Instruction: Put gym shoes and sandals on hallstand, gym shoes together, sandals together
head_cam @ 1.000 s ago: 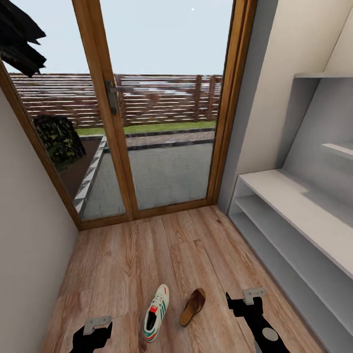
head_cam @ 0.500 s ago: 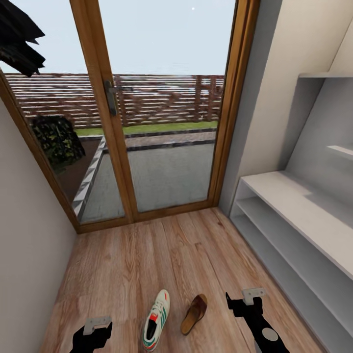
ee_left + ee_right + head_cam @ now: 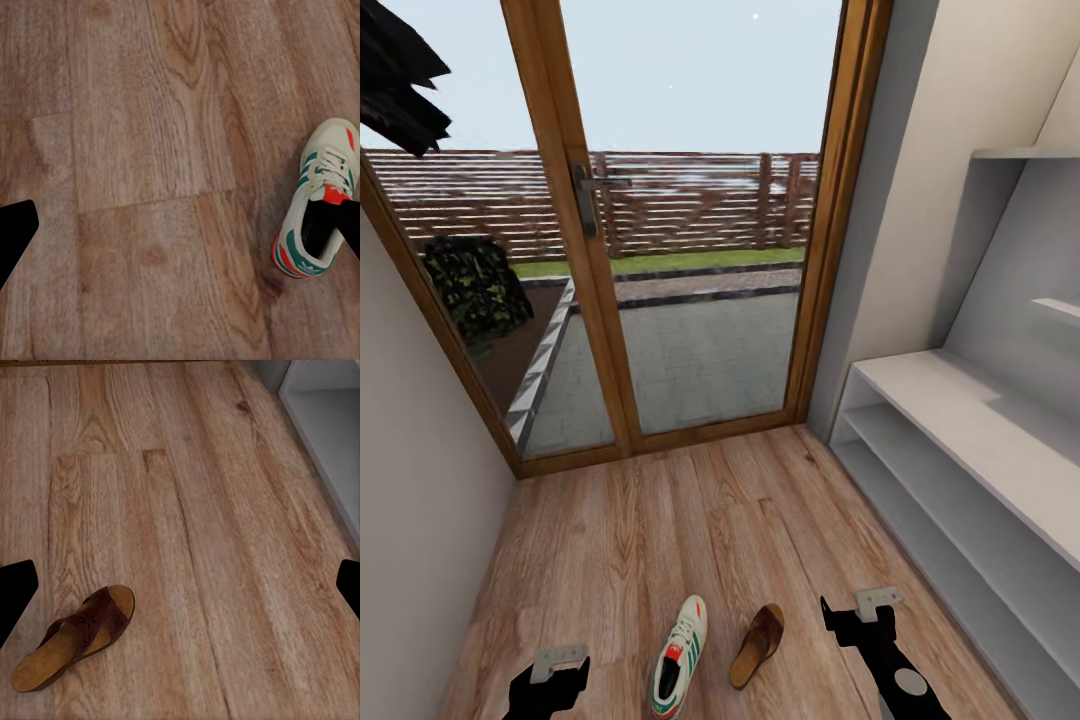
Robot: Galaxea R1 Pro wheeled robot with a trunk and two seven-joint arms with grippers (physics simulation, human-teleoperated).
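The wood floor (image 3: 660, 520) runs from a glass door (image 3: 690, 220) at the far end to a plain wall (image 3: 410, 480) on the left and the white shoe rack (image 3: 960, 440) on the right. There is lots of bare floor in the middle.

One gym shoe (image 3: 679, 656) lies on the floor near the robot. Its long side points at the door, toe first. One sandal (image 3: 757, 645) lies just beside it, on the rack side, not touching, toe tipped a little toward the rack.

The left gripper (image 3: 558, 662) hangs low, left of the gym shoe. The right gripper (image 3: 877, 603) hangs low between the sandal and the rack. Both have fingers spread wide and hold nothing.
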